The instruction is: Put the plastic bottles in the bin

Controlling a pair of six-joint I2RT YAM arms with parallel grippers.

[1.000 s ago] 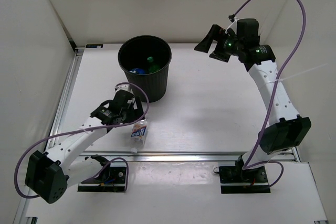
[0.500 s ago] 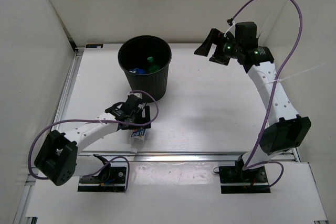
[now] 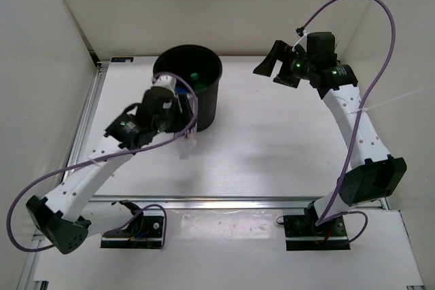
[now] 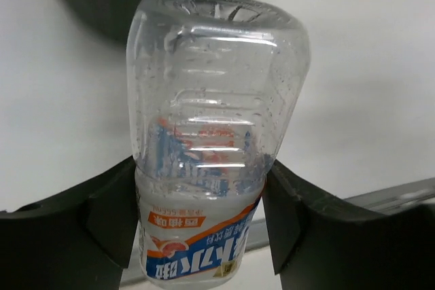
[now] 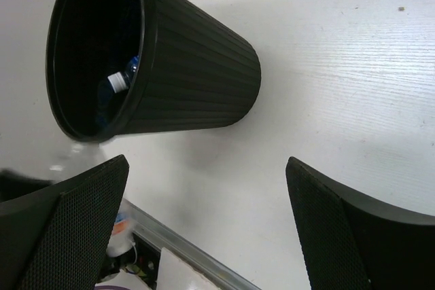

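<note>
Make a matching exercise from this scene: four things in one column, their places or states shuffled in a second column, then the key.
Things
1. short clear plastic bottle with white-blue label
2. tall round black plastic bin
3. right end effector
4. green plastic bottle

Places or states
a. open, holding nothing
b. lying inside the bin
c. clamped in the left end effector
d. standing upright on the white table

Pairs: 1-c, 2-d, 3-a, 4-b

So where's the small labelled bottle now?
The bottle is clamped in the left gripper, beside the bin on its near left side in the top view.
</note>
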